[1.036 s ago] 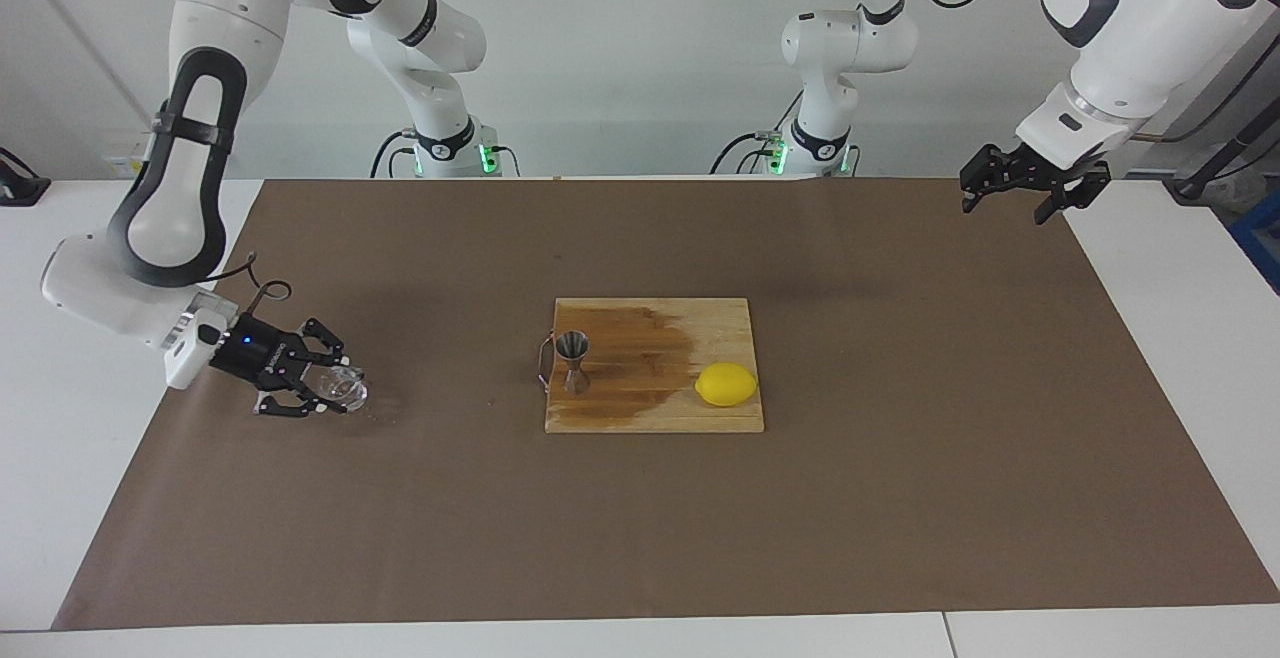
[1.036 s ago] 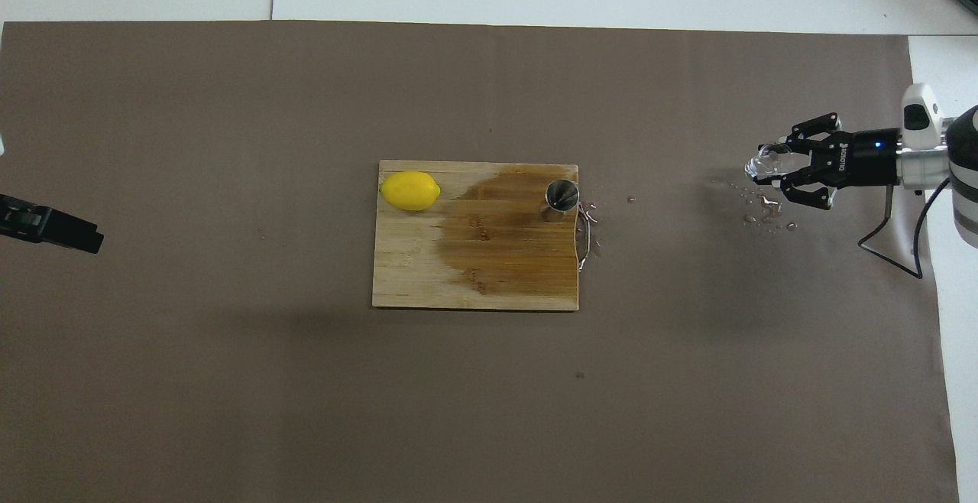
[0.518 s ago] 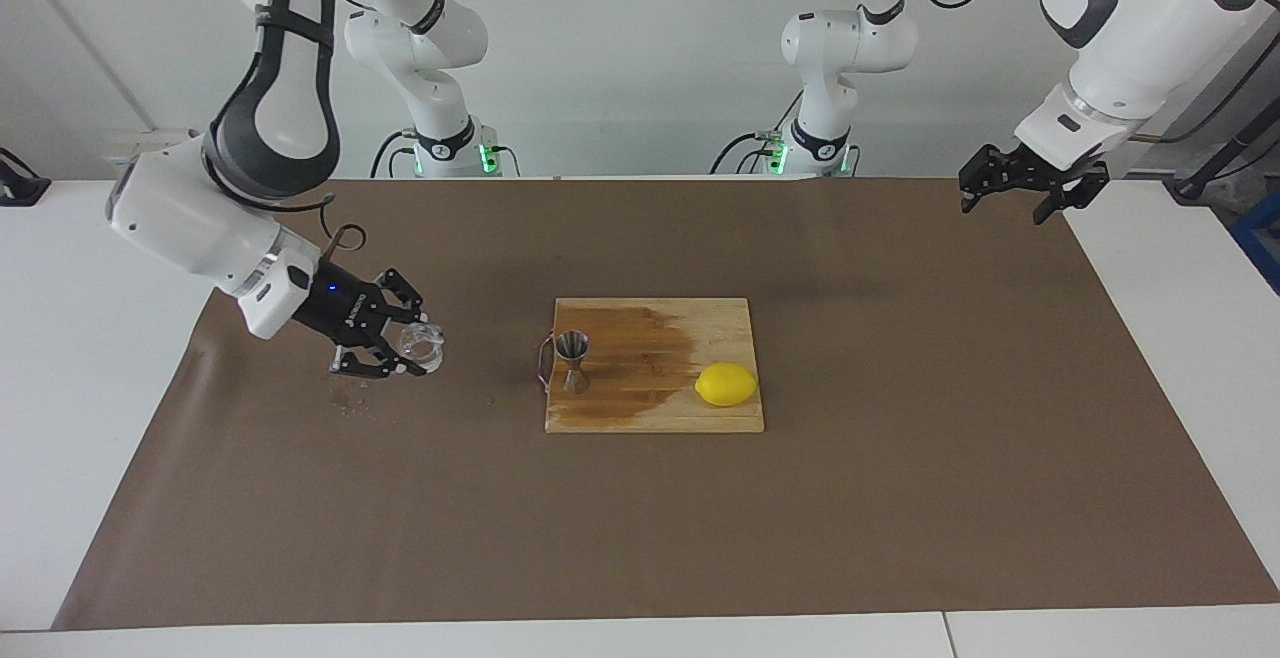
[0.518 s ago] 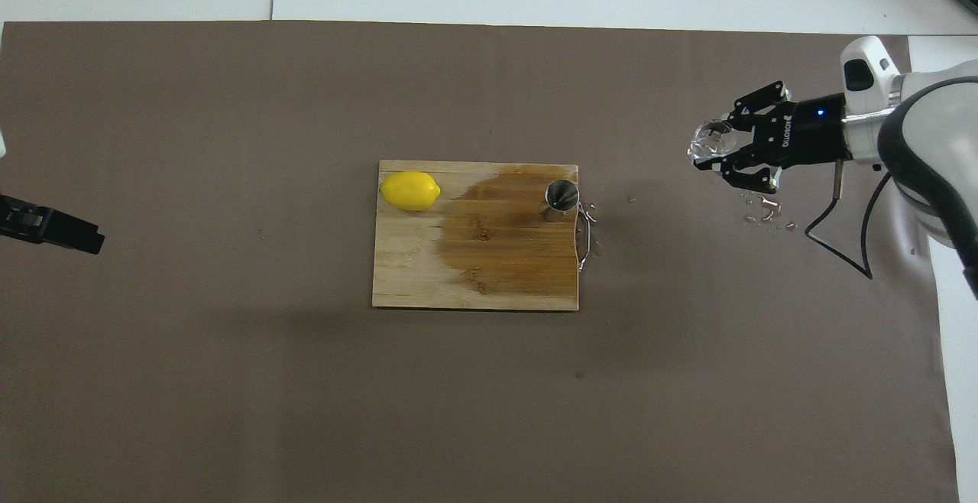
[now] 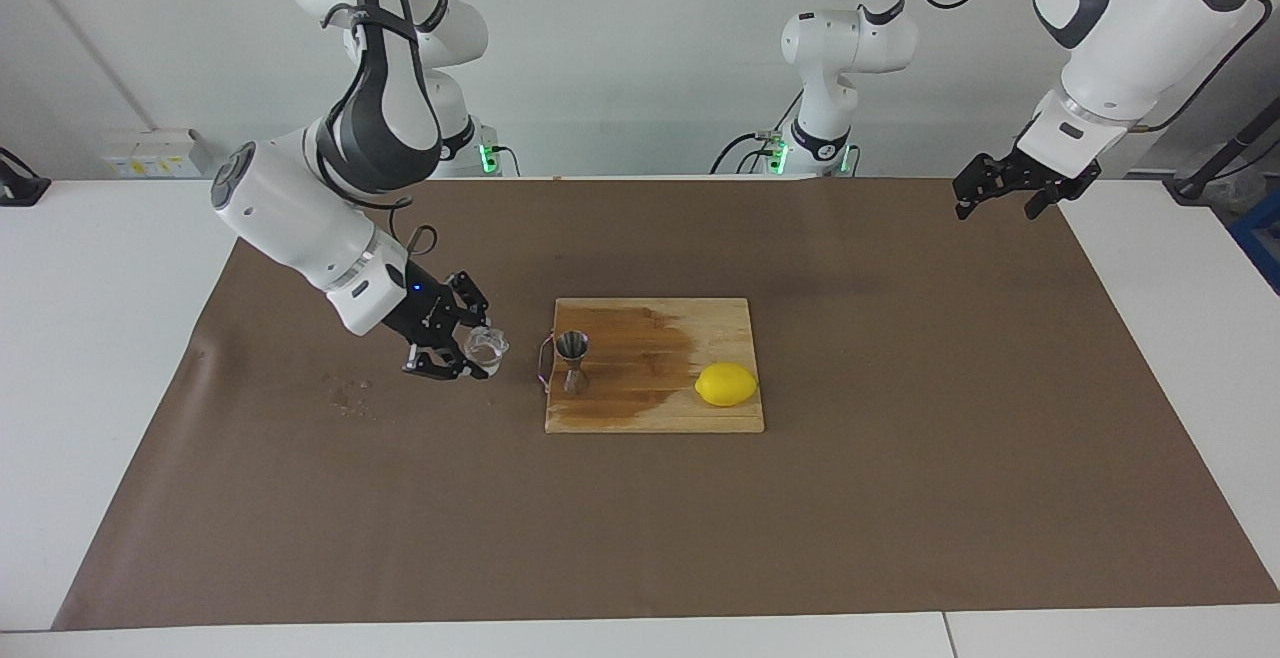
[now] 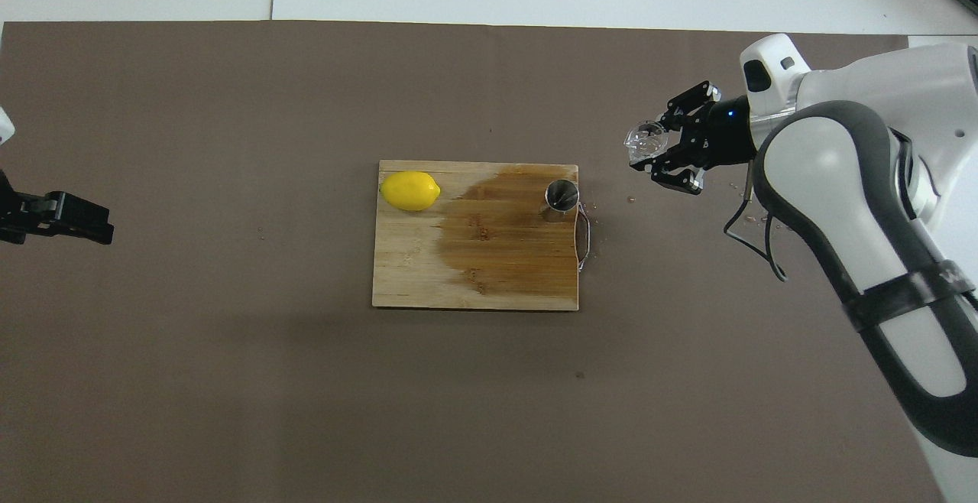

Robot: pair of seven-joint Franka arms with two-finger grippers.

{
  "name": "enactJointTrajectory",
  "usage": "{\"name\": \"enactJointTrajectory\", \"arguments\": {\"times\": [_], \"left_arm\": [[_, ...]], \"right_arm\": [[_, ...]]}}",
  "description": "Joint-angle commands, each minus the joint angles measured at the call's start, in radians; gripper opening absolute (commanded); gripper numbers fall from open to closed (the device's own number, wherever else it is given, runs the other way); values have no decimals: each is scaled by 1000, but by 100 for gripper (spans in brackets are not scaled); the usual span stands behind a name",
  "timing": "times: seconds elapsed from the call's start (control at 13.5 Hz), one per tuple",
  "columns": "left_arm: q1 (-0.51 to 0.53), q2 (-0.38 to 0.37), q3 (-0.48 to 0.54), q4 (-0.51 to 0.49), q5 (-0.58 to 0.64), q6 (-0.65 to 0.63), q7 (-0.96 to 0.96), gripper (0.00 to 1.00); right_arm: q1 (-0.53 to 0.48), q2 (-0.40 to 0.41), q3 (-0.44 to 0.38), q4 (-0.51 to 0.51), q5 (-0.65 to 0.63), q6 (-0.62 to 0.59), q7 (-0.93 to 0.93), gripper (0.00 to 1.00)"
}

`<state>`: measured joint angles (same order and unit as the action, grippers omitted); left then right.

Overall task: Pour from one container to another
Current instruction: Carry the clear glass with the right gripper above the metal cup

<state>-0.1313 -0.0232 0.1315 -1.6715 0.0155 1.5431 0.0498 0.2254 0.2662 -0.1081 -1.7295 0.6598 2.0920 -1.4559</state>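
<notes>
My right gripper [image 5: 476, 352] is shut on the small clear glass cup [image 5: 487, 346] and holds it above the brown mat, just off the cutting board's edge at the right arm's end. The cup also shows in the overhead view [image 6: 644, 139] in the right gripper [image 6: 655, 157]. The metal jigger [image 5: 573, 360] stands upright on the board's edge closest to the cup and shows in the overhead view [image 6: 561, 197] too. My left gripper [image 5: 1018, 188] hangs open and empty over the mat's edge at the left arm's end, waiting; it shows in the overhead view [image 6: 57, 216] as well.
The wooden cutting board [image 5: 650, 413] lies mid-table with a dark wet patch, and a yellow lemon [image 5: 726, 384] sits on it toward the left arm's end. Water droplets [image 5: 348, 398] lie on the brown mat [image 5: 640, 538] toward the right arm's end.
My right gripper lifted the glass cup off the mat and carried it toward the cutting board, close to the jigger. The left gripper barely shifted.
</notes>
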Motion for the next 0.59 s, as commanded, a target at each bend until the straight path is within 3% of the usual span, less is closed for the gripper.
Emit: {"name": "enactJointTrajectory", "arguments": {"times": [0.0,0.22,0.52], "left_arm": [[-19,-26,14,-25,3,31,-33,100],[-19,-26,13,-28,3,29,-38,100],[-18,-29,13,-33,1,-78,-38,100]], "right_arm": [[38,-15,1,-16,-74,28,93,0],[78,-15,1,-16,-152,33,172,0],[130,-15,1,-15,-239,31,285,0]]}}
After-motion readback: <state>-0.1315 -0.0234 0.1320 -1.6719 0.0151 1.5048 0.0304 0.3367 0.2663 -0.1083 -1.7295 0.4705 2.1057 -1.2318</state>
